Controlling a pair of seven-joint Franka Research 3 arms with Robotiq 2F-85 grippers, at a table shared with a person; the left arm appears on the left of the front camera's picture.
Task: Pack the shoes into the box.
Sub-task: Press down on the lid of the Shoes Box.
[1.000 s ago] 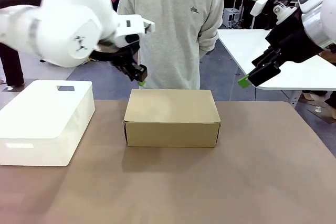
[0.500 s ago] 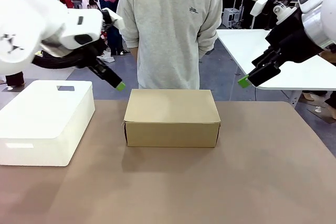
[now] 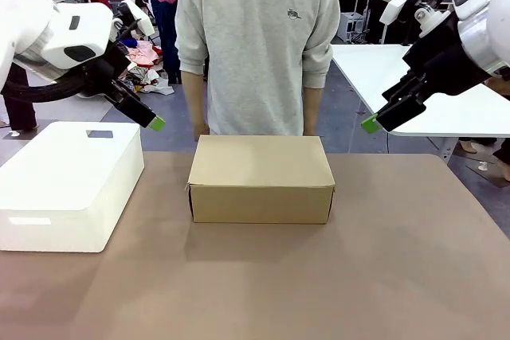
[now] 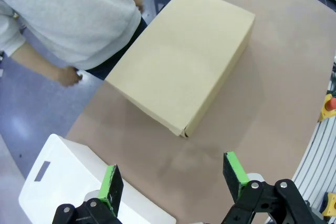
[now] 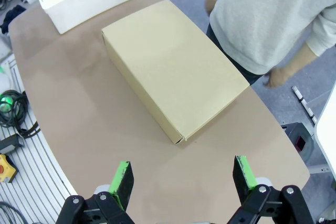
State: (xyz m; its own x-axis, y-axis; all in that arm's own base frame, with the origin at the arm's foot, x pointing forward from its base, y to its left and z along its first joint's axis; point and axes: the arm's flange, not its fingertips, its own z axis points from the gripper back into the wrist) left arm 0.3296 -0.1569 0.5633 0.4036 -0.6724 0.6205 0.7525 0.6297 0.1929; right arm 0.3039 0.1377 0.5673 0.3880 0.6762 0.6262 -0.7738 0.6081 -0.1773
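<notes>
The desk [image 3: 398,276] is a broad, matte tan-brown top with rounded corners. A person in a grey sweatshirt [image 3: 255,37] with a small chest emblem, too small to read, stands at its far edge. At the desk's left sits a white plastic bin [image 3: 68,185], smooth, round-cornered, with a slot handle in its top. The box [image 3: 260,178], plain brown cardboard, rectangular and unprinted, rests at the desk's middle with its lid shut, so its contents are hidden. The left hand [image 3: 151,123] hangs above the bin's far corner, its green-padded fingers [image 4: 111,185] spread apart and empty. The right hand [image 3: 371,124] hovers off the desk's far right, fingers [image 5: 122,180] wide apart, empty as well.
</notes>
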